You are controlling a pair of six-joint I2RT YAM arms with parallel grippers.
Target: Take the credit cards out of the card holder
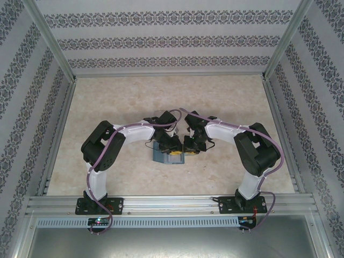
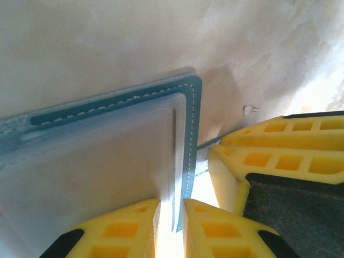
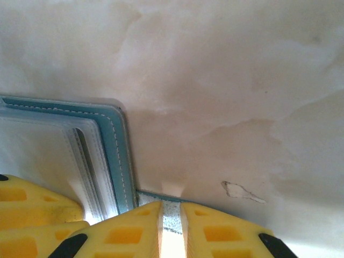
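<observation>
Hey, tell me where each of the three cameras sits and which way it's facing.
Top camera: above and behind the arms, looking down at the table; both arms show, left pincer and right pincer together at the wallet.
Left wrist: looking along its own yellow fingers at the wallet's stitched edge.
Right wrist: looking along its own fingers at the wallet's corner and strap tab.
Both wrist views share the wallet and the other pincer's fingers.

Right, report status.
Left tool part open over card holder edge. Right tool part open at its strap tab. Lies open on table. No obstruction seen.
</observation>
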